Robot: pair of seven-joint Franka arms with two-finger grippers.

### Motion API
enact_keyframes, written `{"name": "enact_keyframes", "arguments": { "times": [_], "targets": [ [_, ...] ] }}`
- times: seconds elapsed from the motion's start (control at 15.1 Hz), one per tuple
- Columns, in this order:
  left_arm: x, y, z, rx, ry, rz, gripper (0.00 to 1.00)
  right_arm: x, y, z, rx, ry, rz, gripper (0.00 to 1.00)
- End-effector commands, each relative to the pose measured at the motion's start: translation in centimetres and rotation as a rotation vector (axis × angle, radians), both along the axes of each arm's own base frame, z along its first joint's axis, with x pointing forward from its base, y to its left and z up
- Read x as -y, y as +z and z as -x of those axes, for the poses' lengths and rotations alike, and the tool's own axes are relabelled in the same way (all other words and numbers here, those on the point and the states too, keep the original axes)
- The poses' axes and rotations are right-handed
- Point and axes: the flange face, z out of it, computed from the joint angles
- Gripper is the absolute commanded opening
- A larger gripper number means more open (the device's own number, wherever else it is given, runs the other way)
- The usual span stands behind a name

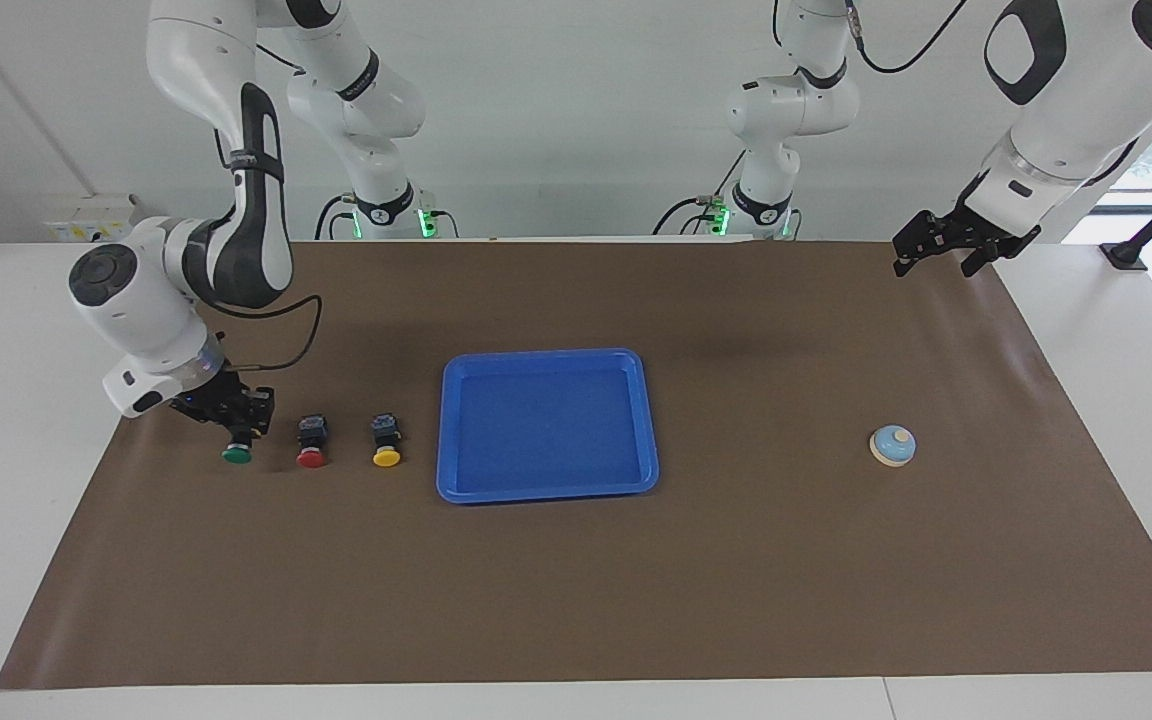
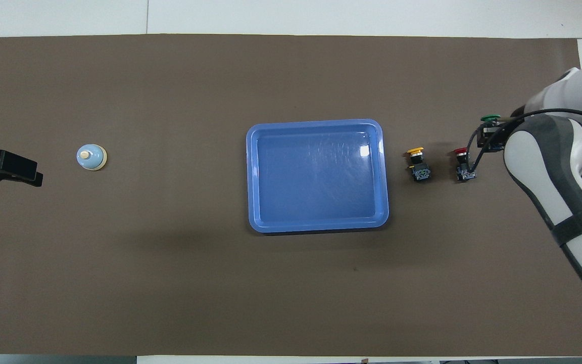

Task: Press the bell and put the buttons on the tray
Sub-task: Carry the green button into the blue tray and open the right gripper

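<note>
My right gripper (image 1: 239,432) is shut on the black body of the green button (image 1: 236,455), which it holds just above the mat at the right arm's end, cap (image 2: 490,119) facing away from the robots. The red button (image 1: 312,442) and the yellow button (image 1: 386,440) lie on the mat between it and the blue tray (image 1: 546,425). The tray has nothing in it. The light blue bell (image 1: 893,445) sits toward the left arm's end. My left gripper (image 1: 936,258) waits open in the air over the mat's edge at that end.
A brown mat (image 1: 576,580) covers most of the white table. The right arm's forearm and cable (image 2: 548,167) hang over the mat beside the red button (image 2: 464,164). Bare mat lies between the tray (image 2: 316,177) and the bell (image 2: 91,157).
</note>
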Motion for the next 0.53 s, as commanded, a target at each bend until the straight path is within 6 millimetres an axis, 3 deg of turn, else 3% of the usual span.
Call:
{"name": "enact_keyframes", "arguments": {
  "times": [0.0, 0.13, 0.27, 0.33, 0.46],
  "targets": [
    [0.0, 0.0, 0.6, 0.01, 0.004, 0.009, 1.0, -9.0, 0.6, -0.3, 0.022, -0.009, 0.0, 0.0],
    [0.0, 0.1, 0.6, 0.012, 0.004, 0.009, 1.0, -14.8, -1.3, 0.7, -0.003, -0.001, 0.001, 0.0],
    [0.0, 0.1, 0.6, 0.012, 0.004, 0.009, 1.0, -19.2, -2.1, 1.5, -0.007, -0.01, 0.001, 0.0],
    [0.0, 0.0, 0.6, 0.01, 0.004, 0.009, 1.0, -20.7, -3.4, 1.7, -0.019, 0.001, 0.0, 0.0],
    [0.0, 0.1, 0.6, 0.012, 0.004, 0.009, 1.0, -21.4, -5.7, 1.7, -0.025, 0.006, -0.007, 0.0]
  ]
}}
